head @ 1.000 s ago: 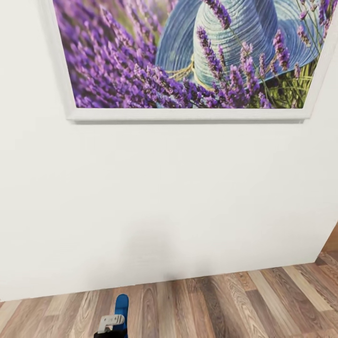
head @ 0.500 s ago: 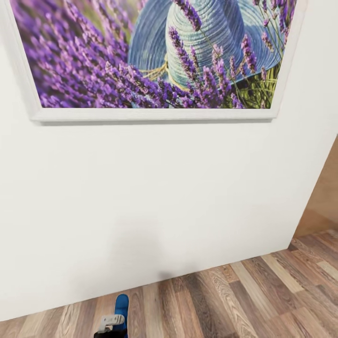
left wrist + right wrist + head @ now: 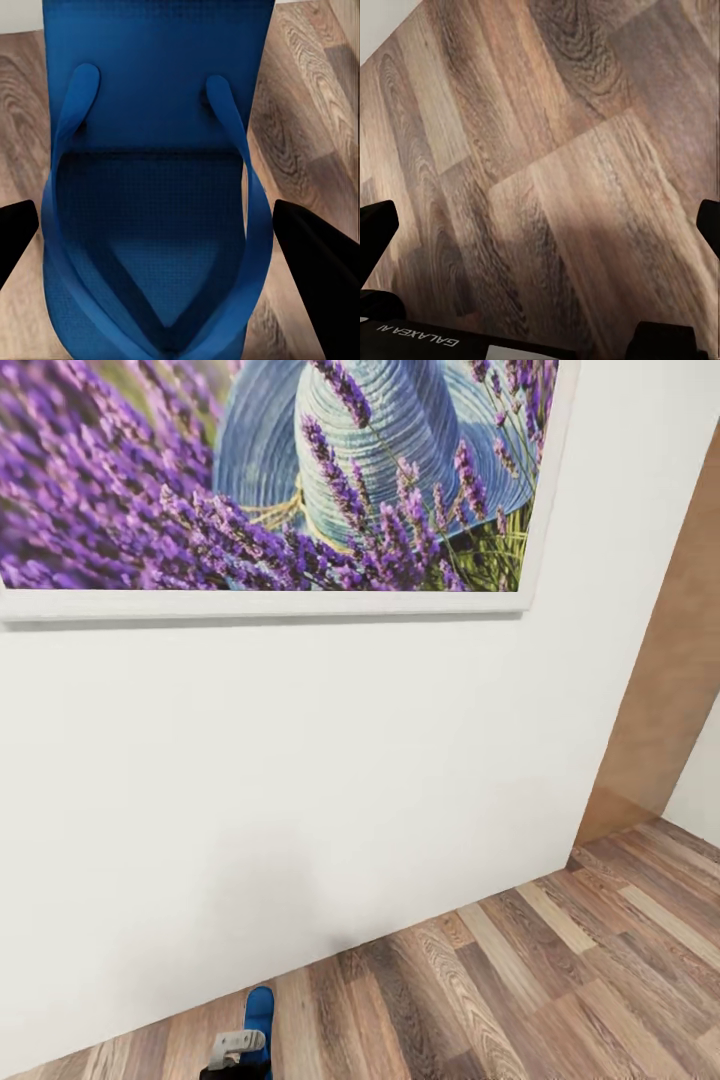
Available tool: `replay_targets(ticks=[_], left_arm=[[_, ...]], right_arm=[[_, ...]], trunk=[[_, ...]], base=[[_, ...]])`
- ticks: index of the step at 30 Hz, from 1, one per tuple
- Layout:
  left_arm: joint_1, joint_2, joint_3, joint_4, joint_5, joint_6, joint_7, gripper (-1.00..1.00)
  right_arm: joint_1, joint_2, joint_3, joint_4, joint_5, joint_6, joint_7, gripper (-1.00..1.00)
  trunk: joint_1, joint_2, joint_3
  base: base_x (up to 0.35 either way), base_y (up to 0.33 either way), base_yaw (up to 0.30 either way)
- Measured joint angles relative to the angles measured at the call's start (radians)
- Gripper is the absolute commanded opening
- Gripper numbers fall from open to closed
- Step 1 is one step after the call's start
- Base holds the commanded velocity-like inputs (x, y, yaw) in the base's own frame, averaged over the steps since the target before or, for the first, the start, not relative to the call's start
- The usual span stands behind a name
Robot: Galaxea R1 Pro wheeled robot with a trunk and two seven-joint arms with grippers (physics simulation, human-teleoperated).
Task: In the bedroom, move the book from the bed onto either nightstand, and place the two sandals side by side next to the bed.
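Observation:
One bright blue sandal [image 3: 259, 1008] pokes up at the lower edge of the head view, with my left gripper [image 3: 237, 1050] shut on it. Seen from the left wrist, the sandal [image 3: 157, 172] and its thong straps lie between the two black fingers [image 3: 315, 277] of the left gripper [image 3: 165, 247], above the wood floor. My right gripper [image 3: 540, 225] is open, its fingertips far apart over bare floor planks. The book, the bed and the nightstand are out of view.
A white wall [image 3: 300, 780] stands close ahead, carrying a large framed lavender-and-hat picture [image 3: 270, 470]. The wall ends at the right, where a tan-brown surface [image 3: 670, 690] shows. Brown wood-plank floor [image 3: 520, 980] runs along the wall's foot and off to the right.
The whole head view has swung right: the picture slid left, and the wall's end and more floor came in at the right. The sandal stays in my left gripper.

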Motion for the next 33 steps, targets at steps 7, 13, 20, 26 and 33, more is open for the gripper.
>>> replay_targets(ticks=[7, 13, 20, 26, 33], left_arm=[[0.0, 0.0, 0.0, 0.0, 0.0, 0.0, 0.0, -1.0], [0.0, 0.0, 0.0, 0.0, 0.0, 0.0, 0.0, -1.0], [0.001, 0.0, 0.0, 0.0, 0.0, 0.0, 0.0, -1.0], [0.001, 0.0, 0.0, 0.0, 0.0, 0.0, 0.0, -1.0], [0.001, 0.0, 0.0, 0.0, 0.0, 0.0, 0.0, -1.0]], right_arm=[[0.0, 0.0, 0.0, 0.0, 0.0, 0.0, 0.0, 1.0], [0.0, 0.0, 0.0, 0.001, 0.0, 0.0, 0.0, 1.0], [0.0, 0.0, 0.0, 0.001, 0.0, 0.0, 0.0, 1.0], [0.0, 0.0, 0.0, 0.0, 0.0, 0.0, 0.0, 1.0], [0.0, 0.0, 0.0, 0.0, 0.0, 0.0, 0.0, 1.0]], trunk=[[0.0, 0.0, 0.0], [-0.001, 0.0, 0.0], [0.0, 0.0, 0.0], [0.0, 0.0, 0.0], [-0.001, 0.0, 0.0]], base=[[0.053, 0.0, -0.24], [0.287, 0.0, -0.176], [0.284, 0.0, -0.017], [0.092, 0.0, -0.001], [0.27, 0.0, -0.005]])
